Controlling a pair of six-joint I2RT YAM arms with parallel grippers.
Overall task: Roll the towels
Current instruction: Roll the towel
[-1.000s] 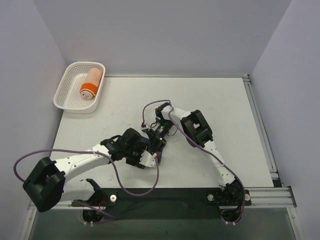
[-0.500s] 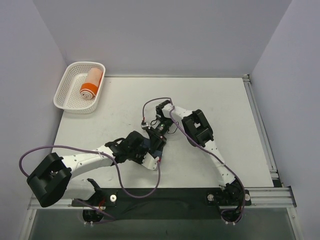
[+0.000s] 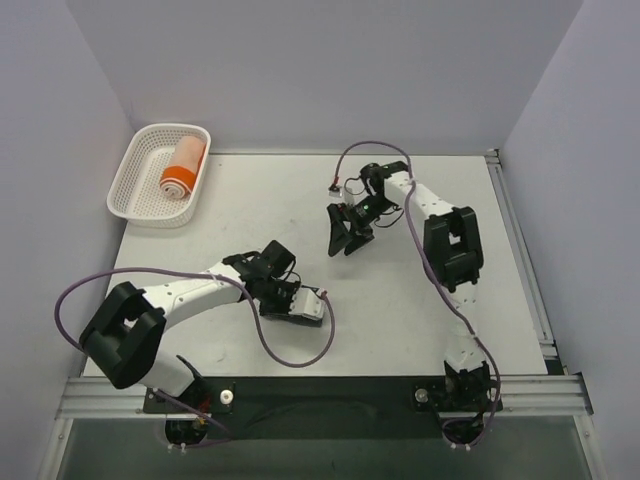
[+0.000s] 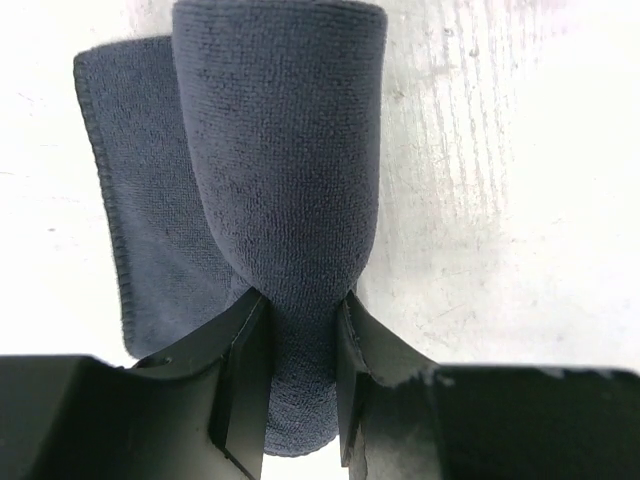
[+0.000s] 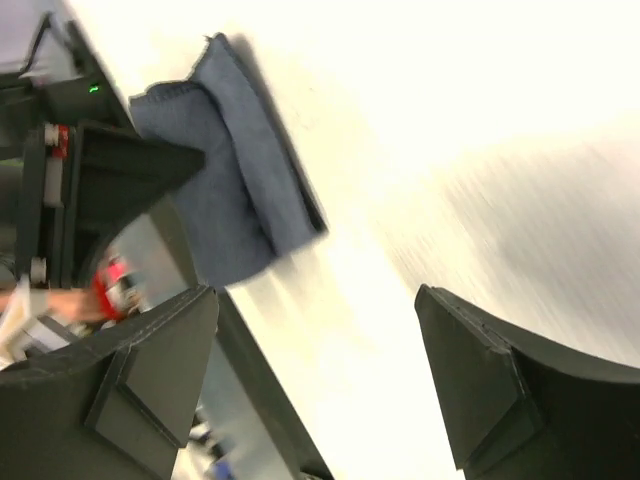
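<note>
The navy towel (image 4: 280, 150) lies rolled on the table, a loose flap spread to its left. My left gripper (image 4: 300, 320) is shut on the near end of the roll, one finger on each side. From above, the left gripper (image 3: 292, 303) covers this towel. My right gripper (image 3: 343, 245) hangs open above the table, farther back and to the right, holding nothing. Its wrist view shows the navy towel (image 5: 230, 190) some way beyond the right gripper (image 5: 315, 330). The orange towel (image 3: 182, 167), rolled with a white band, lies in the white basket (image 3: 125, 190).
The lattice basket sits at the table's far left corner against the left wall. A metal rail (image 3: 520, 250) runs along the right edge of the table. Purple cables (image 3: 290, 355) trail from both arms over the table.
My right gripper has opened, let go of the navy towel and pulled away toward the back. My left gripper has closed on the roll and turned a little in place.
</note>
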